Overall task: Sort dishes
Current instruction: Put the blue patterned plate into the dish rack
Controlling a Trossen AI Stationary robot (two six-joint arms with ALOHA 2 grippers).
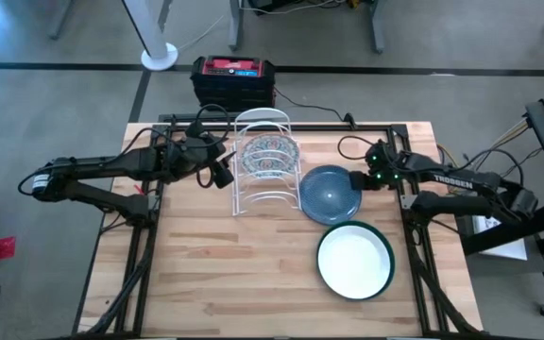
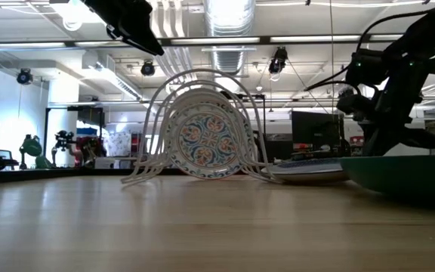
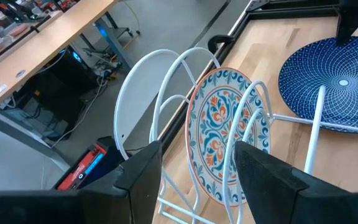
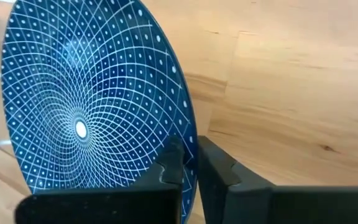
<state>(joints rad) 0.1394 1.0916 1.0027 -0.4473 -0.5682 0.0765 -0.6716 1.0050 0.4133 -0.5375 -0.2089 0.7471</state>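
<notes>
A white wire rack (image 1: 264,165) stands at the table's far middle. Upright in its slots are the floral dish (image 3: 229,134) and, behind it, the plain white dish (image 3: 143,93). The blue speckled dish (image 1: 329,194) lies nearly flat to the right of the rack, its left edge by the rack's base wire (image 3: 319,121). The green dish (image 1: 355,261), white inside, rests on its base toward the near right. My left gripper (image 1: 223,175) is open and empty, above the rack's left side. My right gripper (image 1: 355,179) is shut on the blue dish. My right gripper pinches the blue dish's rim (image 4: 188,140) between its two fingers, one on the upper face and one beneath, at the dish's right edge. The fingers come from the table's right side, slanting steeply down. The dish stays low and nearly flat; its opposite edge is at the rack's foot.
A black and red box (image 1: 234,80) sits beyond the table's far edge. Cables (image 1: 348,146) lie by the far right corner. Bare wood (image 1: 215,274) fills the near left half of the table.
</notes>
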